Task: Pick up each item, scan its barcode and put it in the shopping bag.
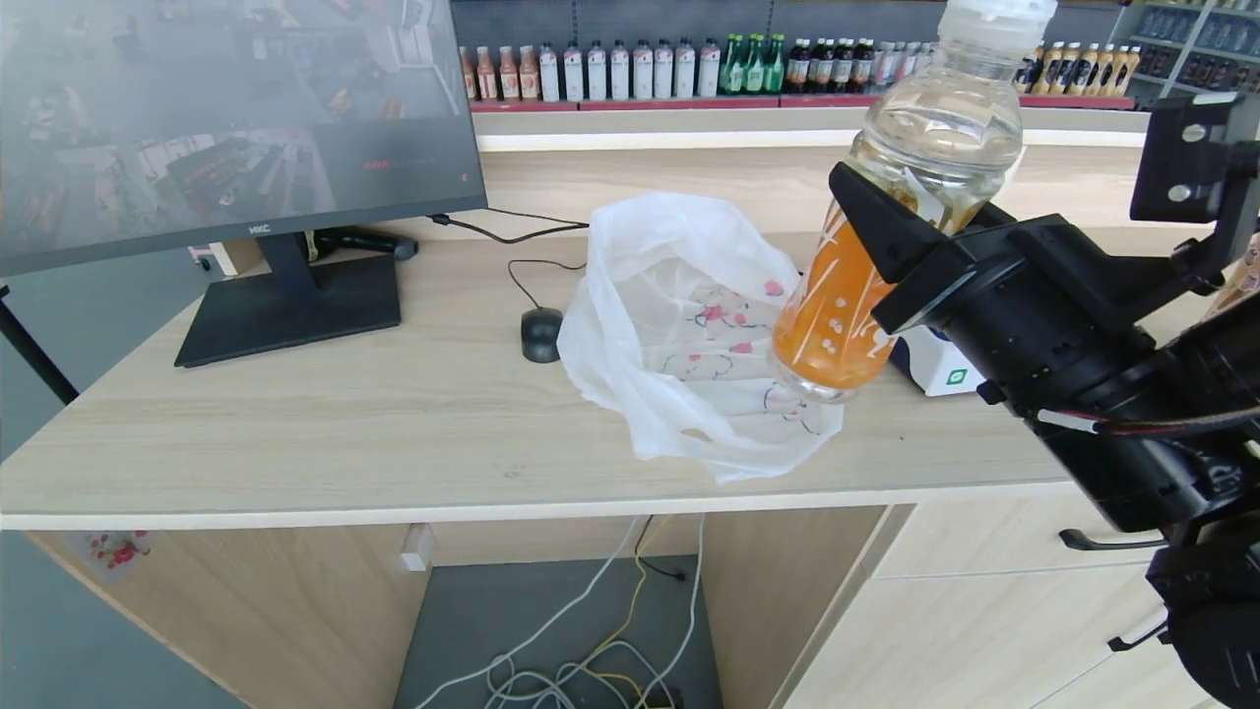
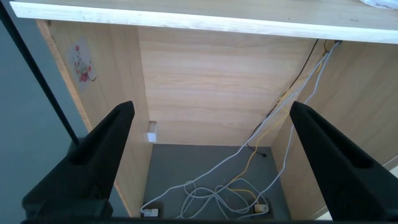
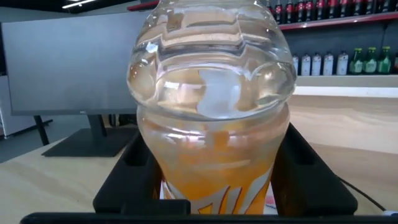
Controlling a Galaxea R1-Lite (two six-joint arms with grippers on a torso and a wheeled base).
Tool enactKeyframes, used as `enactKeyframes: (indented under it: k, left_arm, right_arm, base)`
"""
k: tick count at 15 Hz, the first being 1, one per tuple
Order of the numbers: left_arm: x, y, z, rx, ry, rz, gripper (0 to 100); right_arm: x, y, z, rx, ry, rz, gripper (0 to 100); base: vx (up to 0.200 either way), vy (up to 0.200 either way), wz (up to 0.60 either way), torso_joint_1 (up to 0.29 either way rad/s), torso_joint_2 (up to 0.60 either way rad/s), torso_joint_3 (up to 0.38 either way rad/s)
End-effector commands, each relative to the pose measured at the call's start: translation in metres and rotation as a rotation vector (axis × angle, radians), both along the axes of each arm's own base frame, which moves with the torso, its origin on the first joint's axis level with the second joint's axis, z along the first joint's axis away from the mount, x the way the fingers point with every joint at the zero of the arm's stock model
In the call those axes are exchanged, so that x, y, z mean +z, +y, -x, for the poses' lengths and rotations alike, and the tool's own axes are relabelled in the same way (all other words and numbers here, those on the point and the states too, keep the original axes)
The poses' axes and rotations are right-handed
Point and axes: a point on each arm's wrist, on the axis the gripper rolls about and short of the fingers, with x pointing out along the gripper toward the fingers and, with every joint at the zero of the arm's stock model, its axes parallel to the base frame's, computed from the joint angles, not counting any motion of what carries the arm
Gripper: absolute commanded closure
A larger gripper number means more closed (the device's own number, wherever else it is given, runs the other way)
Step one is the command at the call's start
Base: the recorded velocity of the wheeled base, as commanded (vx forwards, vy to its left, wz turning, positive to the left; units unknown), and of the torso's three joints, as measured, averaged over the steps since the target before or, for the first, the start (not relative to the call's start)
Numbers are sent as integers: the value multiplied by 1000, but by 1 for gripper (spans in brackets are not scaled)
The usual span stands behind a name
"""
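Our right pincer (image 1: 881,251) grips the bottle (image 1: 837,315), tilted above the right edge of the shopping bag (image 1: 679,325) on the counter (image 1: 394,423); bagging remains, and we cannot tell whether it was scanned. Our left pincer (image 2: 211,112) hangs wide open and empty below the counter. In the right wrist view, the bottle (image 3: 211,124) sits clamped between both fingers.

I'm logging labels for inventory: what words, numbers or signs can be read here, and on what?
Monitor bezel: small logo, too small to quote.
Its screen: red text, blurred.
Bottle label: white marks, no legible words.
White box: green sign, no words.
Shelf bottles: labels too small.
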Motion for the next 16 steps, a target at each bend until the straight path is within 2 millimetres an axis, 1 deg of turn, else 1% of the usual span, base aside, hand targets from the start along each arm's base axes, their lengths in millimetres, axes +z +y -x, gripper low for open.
enactKeyframes:
  k: [1, 3, 6, 7, 8, 10, 11, 12, 13, 14, 16]
  left_arm:
    - [0, 0, 0, 1, -2, 0, 0]
    - [0, 0, 0, 1, -2, 0, 0]
    - [0, 0, 0, 1, -2, 0, 0]
    - [0, 0, 0, 1, -2, 0, 0]
    - [0, 0, 0, 1, -2, 0, 0]
    - [0, 0, 0, 1, 0, 0, 0]
    - [0, 0, 0, 1, -2, 0, 0]
    - [0, 0, 0, 1, -2, 0, 0]
    - [0, 0, 0, 1, -2, 0, 0]
    - [0, 0, 0, 1, -2, 0, 0]
    - [0, 0, 0, 1, -2, 0, 0]
  right_arm:
    - [-2, 3, -3, 1, 5, 4, 100]
    - [-4, 9, -10, 3, 7, 8, 100]
    - [-10, 26, -33, 16, -9, 45, 100]
    - [-15, 38, -43, 27, -10, 54, 100]
    - [-17, 51, -48, 45, -12, 48, 100]
    - [-23, 67, -67, 47, -8, 48, 100]
    - [-34, 74, -76, 46, 10, 60, 100]
    - [-39, 79, -84, 46, 16, 64, 100]
    - [-40, 85, -95, 38, 18, 65, 100]
    - [-41, 85, -106, 23, 14, 62, 100]
    - [-37, 84, -116, 9, 18, 66, 100]
  base:
    - [0, 0, 0, 0, 0, 0]
    - [0, 0, 0, 0, 0, 0]
    - [0, 0, 0, 0, 0, 0]
    - [0, 0, 0, 0, 0, 0]
    - [0, 0, 0, 0, 0, 0]
    - [0, 0, 0, 0, 0, 0]
    - [0, 0, 0, 0, 0, 0]
    - [0, 0, 0, 0, 0, 0]
    - [0, 0, 0, 0, 0, 0]
    - [0, 0, 0, 0, 0, 0]
    - [0, 0, 0, 0, 0, 0]
